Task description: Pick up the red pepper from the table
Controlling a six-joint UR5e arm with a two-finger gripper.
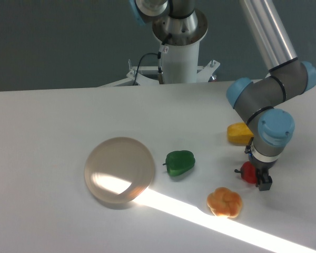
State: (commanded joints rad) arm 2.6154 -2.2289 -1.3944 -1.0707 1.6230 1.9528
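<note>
The red pepper (246, 172) shows at the right, with the white table (52, 121) around it, its short dark stem pointing left. My gripper (255, 169) comes straight down on it from the blue-capped wrist, and the jaws stand on either side of the pepper, open. One black fingertip (264, 182) shows at the pepper's lower right. The other finger and the pepper's upper part are hidden behind the wrist. Whether the pepper still touches the table I cannot tell.
A yellow object (237, 133) lies just behind the wrist, and an orange lobed pepper (225, 202) just in front of the gripper to the left. A green pepper (179, 162) sits mid-table beside a round translucent plate (119, 169). The arm's base (179, 47) stands at the back.
</note>
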